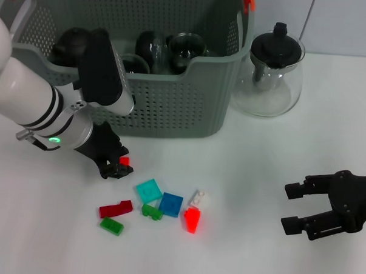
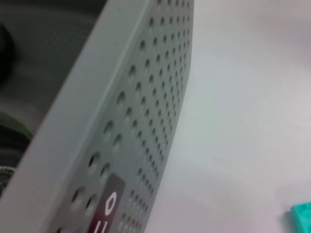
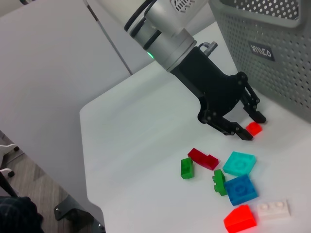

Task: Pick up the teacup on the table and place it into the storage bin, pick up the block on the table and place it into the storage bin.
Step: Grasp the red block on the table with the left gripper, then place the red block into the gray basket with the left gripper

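Observation:
My left gripper [image 1: 119,163] is down at the table in front of the storage bin [image 1: 172,106], part open at a small red block [image 1: 125,161]. The right wrist view shows its two fingertips [image 3: 258,117] close to that block [image 3: 253,128]. Dark glass teacups [image 1: 187,49] lie inside the bin. My right gripper [image 1: 293,208] hovers open and empty at the right of the table. The left wrist view shows the bin's perforated wall [image 2: 160,97], part of its inside and a teal block's corner [image 2: 302,216].
Loose blocks lie just right of the left gripper: teal [image 1: 149,191], blue [image 1: 171,204], white [image 1: 198,198], orange-red [image 1: 192,220], dark red [image 1: 116,209] and green ones [image 1: 111,226]. A glass teapot with a black lid [image 1: 274,74] stands right of the bin.

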Robot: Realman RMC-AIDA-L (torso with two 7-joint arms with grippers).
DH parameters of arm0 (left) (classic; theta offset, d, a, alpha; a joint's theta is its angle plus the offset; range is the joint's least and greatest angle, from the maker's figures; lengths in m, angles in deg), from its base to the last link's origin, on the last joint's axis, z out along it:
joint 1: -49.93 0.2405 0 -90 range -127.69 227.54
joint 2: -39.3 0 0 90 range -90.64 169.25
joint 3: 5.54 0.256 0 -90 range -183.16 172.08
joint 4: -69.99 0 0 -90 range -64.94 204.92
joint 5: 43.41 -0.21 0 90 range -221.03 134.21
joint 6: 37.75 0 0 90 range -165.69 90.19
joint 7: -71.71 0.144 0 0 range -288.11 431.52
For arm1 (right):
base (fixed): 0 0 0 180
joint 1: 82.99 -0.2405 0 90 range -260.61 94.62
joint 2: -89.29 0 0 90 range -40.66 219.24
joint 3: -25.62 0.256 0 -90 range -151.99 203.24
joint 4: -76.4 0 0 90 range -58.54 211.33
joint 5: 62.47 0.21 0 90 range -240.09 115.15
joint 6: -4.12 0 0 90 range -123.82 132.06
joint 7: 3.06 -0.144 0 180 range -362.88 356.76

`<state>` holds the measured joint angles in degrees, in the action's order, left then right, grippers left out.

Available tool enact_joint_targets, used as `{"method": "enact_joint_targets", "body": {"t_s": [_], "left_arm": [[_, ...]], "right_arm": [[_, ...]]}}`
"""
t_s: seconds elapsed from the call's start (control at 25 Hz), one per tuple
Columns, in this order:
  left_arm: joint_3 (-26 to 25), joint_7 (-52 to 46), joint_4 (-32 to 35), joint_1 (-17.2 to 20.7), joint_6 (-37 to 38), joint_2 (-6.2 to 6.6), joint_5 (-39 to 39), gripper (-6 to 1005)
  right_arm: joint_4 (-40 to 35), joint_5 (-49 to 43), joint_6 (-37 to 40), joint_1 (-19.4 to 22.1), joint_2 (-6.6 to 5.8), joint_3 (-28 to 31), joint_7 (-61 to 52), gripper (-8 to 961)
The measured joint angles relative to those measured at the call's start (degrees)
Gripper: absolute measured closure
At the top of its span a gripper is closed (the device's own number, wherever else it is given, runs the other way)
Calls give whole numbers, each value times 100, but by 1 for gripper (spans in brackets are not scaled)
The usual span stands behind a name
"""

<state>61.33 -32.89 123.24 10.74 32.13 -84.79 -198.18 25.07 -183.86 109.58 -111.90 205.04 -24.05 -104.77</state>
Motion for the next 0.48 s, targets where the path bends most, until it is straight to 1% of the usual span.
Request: {"method": "enact_joint_targets", "body": {"t_s": [0.36,0.48], "left_arm": [[4,-9,-73,-54,-9,-1,-2,632],[-12,-32,-28,-54,30,-1,-2,802]], "right_arm": [[0,1,0,5,0,0,8,13],[0,1,0,14,0,2,11,13]]}}
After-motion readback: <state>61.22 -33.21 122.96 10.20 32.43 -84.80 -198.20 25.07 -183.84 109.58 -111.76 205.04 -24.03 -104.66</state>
